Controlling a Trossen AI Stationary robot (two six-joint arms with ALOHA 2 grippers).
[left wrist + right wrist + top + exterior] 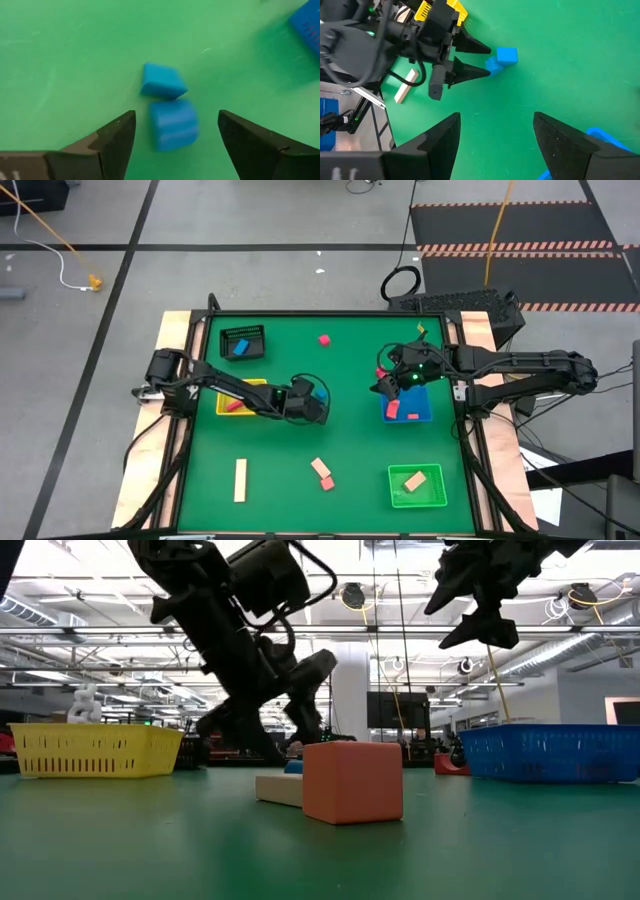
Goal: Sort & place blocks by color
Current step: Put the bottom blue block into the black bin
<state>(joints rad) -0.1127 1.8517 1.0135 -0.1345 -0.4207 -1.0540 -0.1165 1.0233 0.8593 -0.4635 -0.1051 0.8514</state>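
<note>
My left gripper low at frame centre, jaws wide, straddling nearer of two small blue wooden cubes on green bench, lined up to grab. Right gripper waits spread, empty, above blue tray, centre-right.

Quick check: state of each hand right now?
Left hand: open, straddling a small blue block, not gripping.
Right hand: open, empty.
</note>
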